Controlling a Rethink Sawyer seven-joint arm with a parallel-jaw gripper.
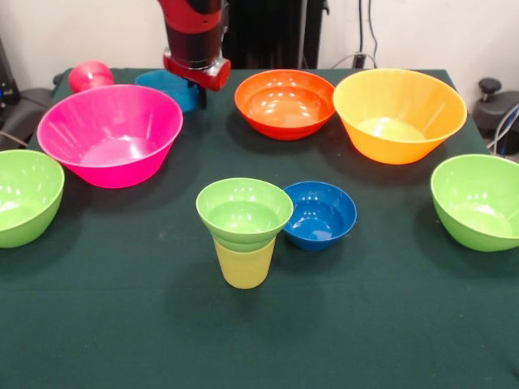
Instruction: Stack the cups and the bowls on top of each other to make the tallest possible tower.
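While the arm (195, 36) hangs over the table's far left, its gripper (200, 99) sits just above the light blue bowl (166, 83); finger state cannot be told. The tower (243, 231) stands mid-table: yellow cup (243, 266) upright, small green bowl (244, 212) seated in its mouth. Dark blue bowl (320, 215) touches it on the right. Pink bowl (111, 134), orange-red bowl (285, 103), yellow-orange bowl (399, 113) and two large green bowls (478, 201) sit apart. Red cup (90, 75) lies far left.

Green-clothed table (122, 324) carries scattered bowls (111, 134) and yellow cup (243, 264).
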